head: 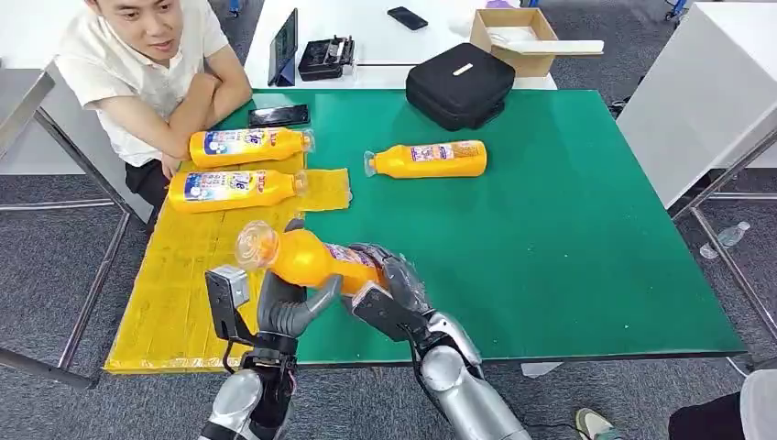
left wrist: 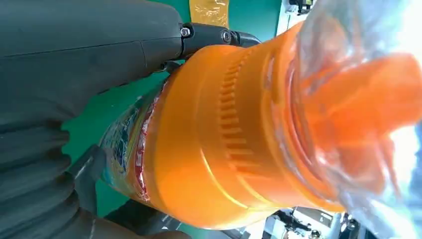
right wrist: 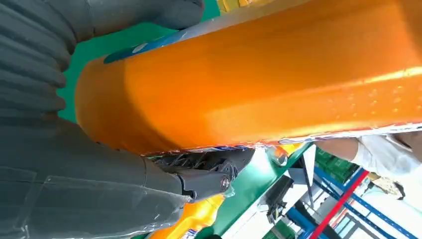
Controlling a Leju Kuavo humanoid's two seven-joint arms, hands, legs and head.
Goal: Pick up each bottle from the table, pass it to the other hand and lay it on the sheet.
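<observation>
An orange bottle (head: 302, 258) with a clear cap hangs above the table's near edge, cap pointing left over the yellow sheet (head: 179, 275). My left hand (head: 289, 307) cups it from below near the neck, thumb straight alongside it. My right hand (head: 389, 289) grips its base end. In the left wrist view the bottle (left wrist: 239, 139) sits between the thumb and fingers of my left hand (left wrist: 74, 74). In the right wrist view my right hand (right wrist: 74, 189) wraps the bottle (right wrist: 259, 79). Two bottles (head: 247, 145) (head: 236, 188) lie on the sheet. Another bottle (head: 429, 159) lies on the green table (head: 568, 247).
A person sits at the table's far left corner, arms folded beside the sheet. A phone (head: 279, 115) and a black case (head: 460, 84) lie at the green table's far edge. Behind it, a white table carries a cardboard box (head: 513, 37). The green table's right half is bare.
</observation>
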